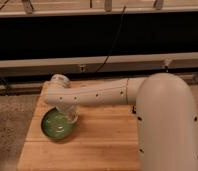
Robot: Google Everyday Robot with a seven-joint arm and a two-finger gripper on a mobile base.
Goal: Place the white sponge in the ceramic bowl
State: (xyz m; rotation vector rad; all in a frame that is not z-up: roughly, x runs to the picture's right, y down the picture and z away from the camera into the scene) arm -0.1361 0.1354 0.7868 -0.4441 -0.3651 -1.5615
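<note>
The ceramic bowl (56,125) is a round shallow green bowl with a darker rim, sitting on the left part of the wooden table (102,145). My white arm reaches left across the table, and the gripper (70,116) hangs down over the bowl's right rim. The white sponge cannot be made out; it is hidden by the gripper or lost against it.
The table's left edge lies close to the bowl, with speckled floor (12,125) beyond it. A dark low wall with a pale ledge (102,61) runs behind the table. A black cable (114,42) hangs down at the back. My large white arm housing (167,125) covers the table's right side.
</note>
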